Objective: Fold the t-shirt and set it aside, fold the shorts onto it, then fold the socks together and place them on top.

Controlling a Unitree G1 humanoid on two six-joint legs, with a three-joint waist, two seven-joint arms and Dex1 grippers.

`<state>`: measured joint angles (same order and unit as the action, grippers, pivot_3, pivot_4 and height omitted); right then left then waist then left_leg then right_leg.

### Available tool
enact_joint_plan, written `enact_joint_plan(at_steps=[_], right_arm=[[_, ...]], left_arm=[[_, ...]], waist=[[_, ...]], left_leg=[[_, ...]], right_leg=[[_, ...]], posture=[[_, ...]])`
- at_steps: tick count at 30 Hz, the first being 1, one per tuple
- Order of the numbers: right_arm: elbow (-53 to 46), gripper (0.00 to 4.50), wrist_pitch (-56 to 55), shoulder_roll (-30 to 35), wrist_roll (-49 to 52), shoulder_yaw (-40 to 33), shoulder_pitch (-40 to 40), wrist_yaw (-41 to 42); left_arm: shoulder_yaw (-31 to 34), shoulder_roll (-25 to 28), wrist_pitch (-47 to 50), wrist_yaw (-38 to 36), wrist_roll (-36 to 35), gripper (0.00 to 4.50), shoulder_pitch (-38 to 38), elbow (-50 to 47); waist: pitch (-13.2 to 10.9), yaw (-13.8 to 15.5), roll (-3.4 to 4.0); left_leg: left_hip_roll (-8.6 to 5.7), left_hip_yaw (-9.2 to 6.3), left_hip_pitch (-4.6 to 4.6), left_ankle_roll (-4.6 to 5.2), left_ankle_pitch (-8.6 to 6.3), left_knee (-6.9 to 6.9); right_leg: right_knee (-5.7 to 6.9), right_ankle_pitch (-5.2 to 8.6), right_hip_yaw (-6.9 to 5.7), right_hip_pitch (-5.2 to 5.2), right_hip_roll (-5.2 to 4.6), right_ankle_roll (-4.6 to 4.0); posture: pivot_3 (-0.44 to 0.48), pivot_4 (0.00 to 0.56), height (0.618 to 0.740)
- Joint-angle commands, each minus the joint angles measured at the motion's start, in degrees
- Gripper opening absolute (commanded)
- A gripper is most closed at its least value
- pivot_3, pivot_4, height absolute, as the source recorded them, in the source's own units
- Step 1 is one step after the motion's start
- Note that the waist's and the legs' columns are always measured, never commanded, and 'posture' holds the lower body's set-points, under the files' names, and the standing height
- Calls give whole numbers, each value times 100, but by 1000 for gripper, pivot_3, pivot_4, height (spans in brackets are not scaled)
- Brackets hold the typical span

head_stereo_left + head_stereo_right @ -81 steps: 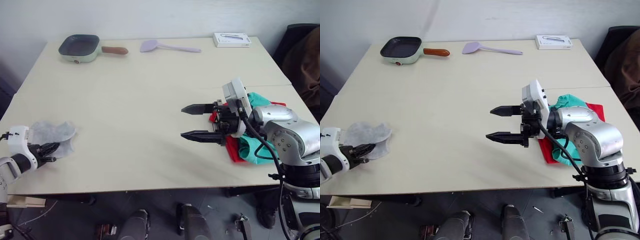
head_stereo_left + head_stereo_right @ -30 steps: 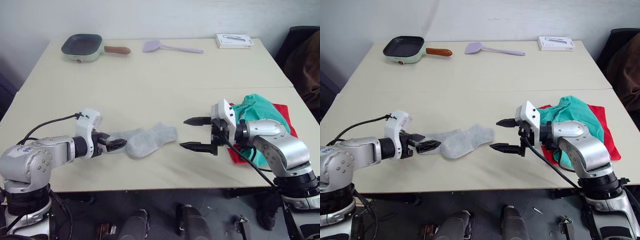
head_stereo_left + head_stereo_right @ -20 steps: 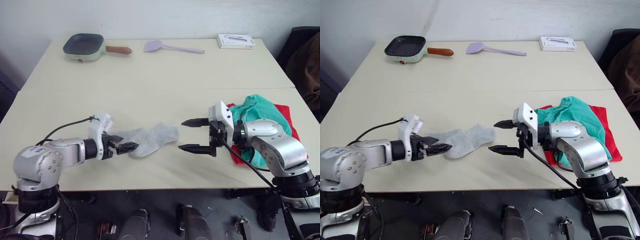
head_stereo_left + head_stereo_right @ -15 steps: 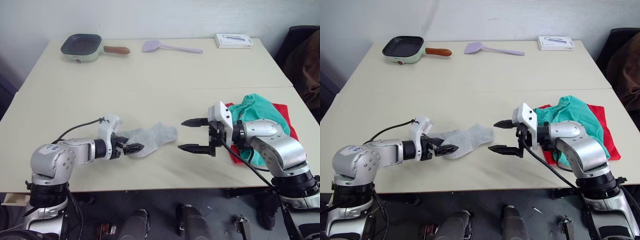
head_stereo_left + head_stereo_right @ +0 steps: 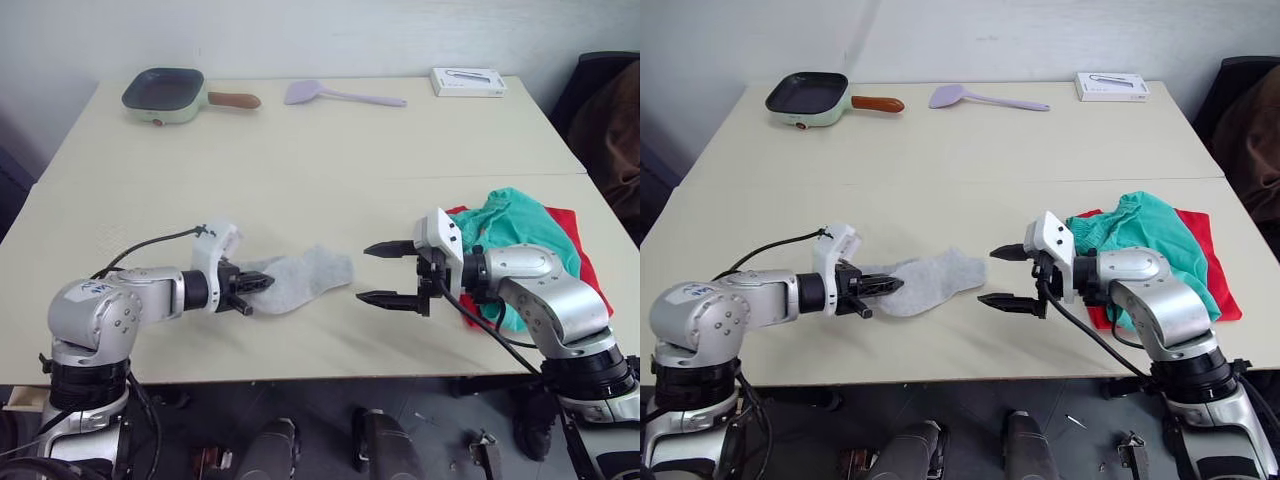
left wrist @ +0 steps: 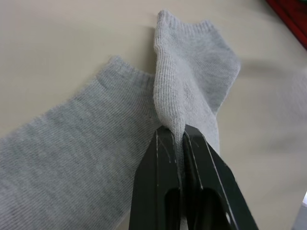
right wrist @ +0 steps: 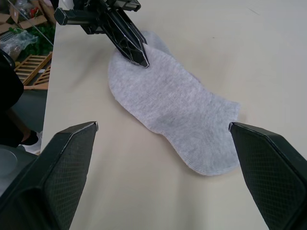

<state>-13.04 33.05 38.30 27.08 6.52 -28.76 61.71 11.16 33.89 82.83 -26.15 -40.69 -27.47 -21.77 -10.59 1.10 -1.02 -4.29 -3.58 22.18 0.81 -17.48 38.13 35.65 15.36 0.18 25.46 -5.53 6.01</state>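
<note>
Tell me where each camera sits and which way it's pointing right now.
Left and right eye views: on the head, looking forward and down over the beige table; both arms show, the left gripper pinching the light-grey knit socks, the open right gripper beside the teal shorts on the red t-shirt.
Left wrist view: along its fingers, shut on a sock fold.
Right wrist view: between its spread fingers, facing the socks and left gripper.
All four share the socks.

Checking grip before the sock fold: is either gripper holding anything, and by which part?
The left gripper pinches the socks by a raised ridge of knit at their near end. The right gripper is open, holding nothing.
</note>
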Motion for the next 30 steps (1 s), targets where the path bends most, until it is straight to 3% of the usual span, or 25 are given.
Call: enact_joint_plan(at_steps=[1, 7, 13, 19, 23, 26, 30], right_arm=[[1, 4500, -178, -87, -28, 73, -147, 82], [359, 4500, -328, -422, -169, 367, -498, 159], [733, 4500, -530, -715, -401, 625, -720, 240], [686, 4500, -483, -726, -373, 589, -742, 300], [571, 4500, -431, -689, -340, 553, -661, 294], [476, 4500, -385, -616, -313, 488, -582, 286], [246, 4500, -280, -445, -199, 354, -448, 324]], left_arm=[[545, 269, 318, -230, -377, 17, -131, -196], [838, 1417, -128, -1078, -425, 17, 429, 283], [373, 1768, -791, -1577, -238, 17, 636, 950], [59, 1938, -1548, -1586, 322, 1604, 662, 1329], [17, 2238, -1831, -1741, 440, 2839, 621, 1041], [6, 2286, -1732, -1955, 89, 2839, 341, 583], [-491, 1940, -1582, -1900, -89, 2839, -14, 94]], waist=[[0, -20, 0], [0, -150, 1], [0, -105, 0], [0, -124, 0], [0, -142, 0], [0, -122, 0], [0, -91, 1]], left_leg=[[0, 0, 0, 0, 0, 0], [3, 0, -5, -3, 0, -6], [2, -1, -5, -4, 1, -6], [1, -2, -1, 1, -4, -9], [6, -2, -2, -3, -6, -10], [6, -2, -1, -2, -7, -10], [-1, -3, 2, 8, -12, -4]], right_leg=[[-1, 0, 0, 0, 1, 0], [5, 1, 2, 2, 3, -2], [3, 3, 0, 2, -1, -6], [17, 3, -1, 3, -2, -6], [18, 3, 0, 6, 2, -6], [18, 3, 1, 7, 1, -6], [18, 2, -1, 1, -6, -5]], posture=[[0, 150, 740], [0, 150, 740], [0, 150, 740], [0, 150, 740], [0, 150, 740], [0, 150, 740], [0, 150, 740]])
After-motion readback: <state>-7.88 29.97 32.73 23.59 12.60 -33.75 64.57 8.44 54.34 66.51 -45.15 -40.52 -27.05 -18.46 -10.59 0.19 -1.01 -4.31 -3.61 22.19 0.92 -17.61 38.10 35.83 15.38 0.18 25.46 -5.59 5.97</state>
